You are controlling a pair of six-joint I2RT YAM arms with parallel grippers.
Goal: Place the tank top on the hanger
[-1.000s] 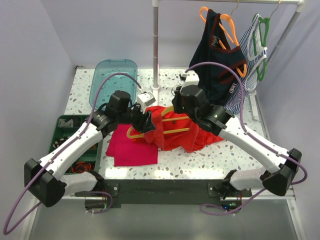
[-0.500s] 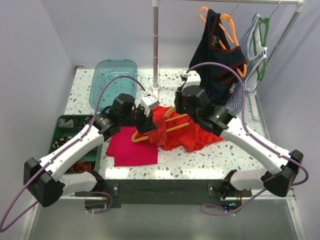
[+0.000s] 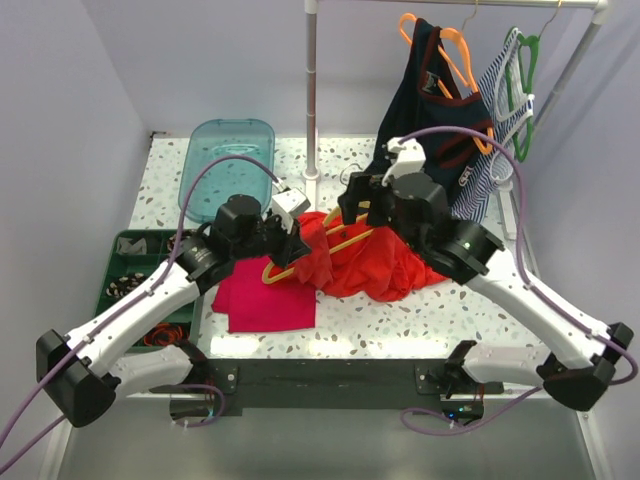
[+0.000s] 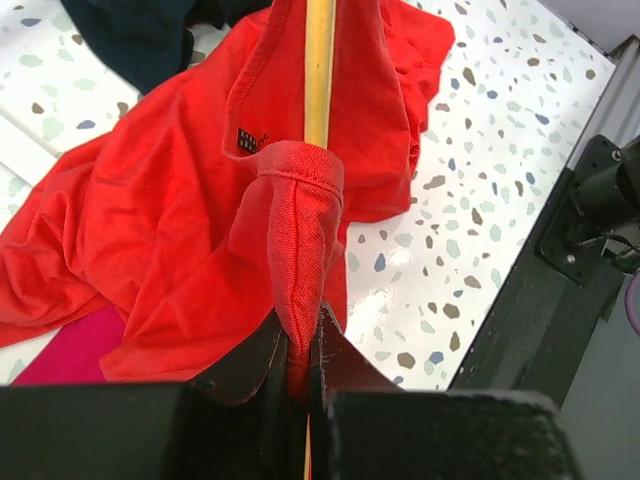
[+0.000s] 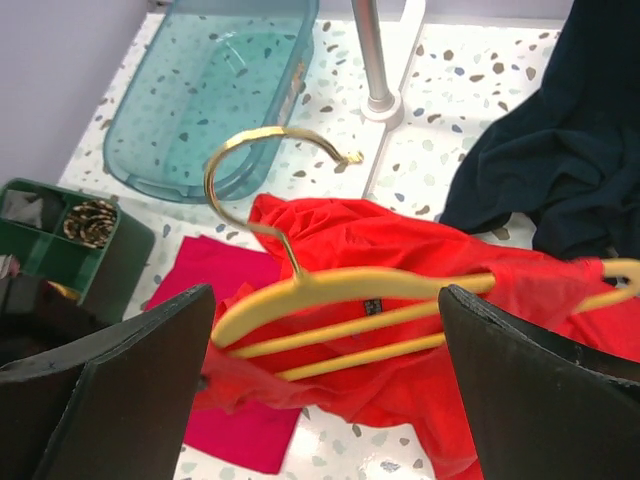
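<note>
A: The right end effector [image 5: 327, 290] has been raised and eased back. Its fingers are spread wide and nothing is held between them. A second ago it sat lower, close over the hook end of the thin, pale yellow plastic hanger [image 5: 400, 283].

B: So that side has been let go. And the left?

A: The left end effector [image 4: 298, 345] is clamped tight on a hemmed strap of the bright red-orange sleeveless tank top [image 4: 150, 200], thin and crumpled. The strap is looped over one hanger arm, which runs straight out ahead of the fingers. Whether the plastic is pinched as well cannot be told.

B: What can be read from that for the task?

A: The near shoulder is judged to be threaded. In the right wrist view the hanger's other end is veiled by red fabric with only the tip showing, so that shoulder may be dressed too. That is not certain. The metal hook is left standing free, beyond the open fingers.

B: Where is the garment placed, then?

A: It is bunched on the speckled white counter [image 3: 380, 320], ahead of and below the left fingers, and below the open right fingers. A flat magenta cloth [image 3: 262, 298] is seen under the left end effector, touching the red heap's edge.

B: A lift by the hook would be expected next.
</note>
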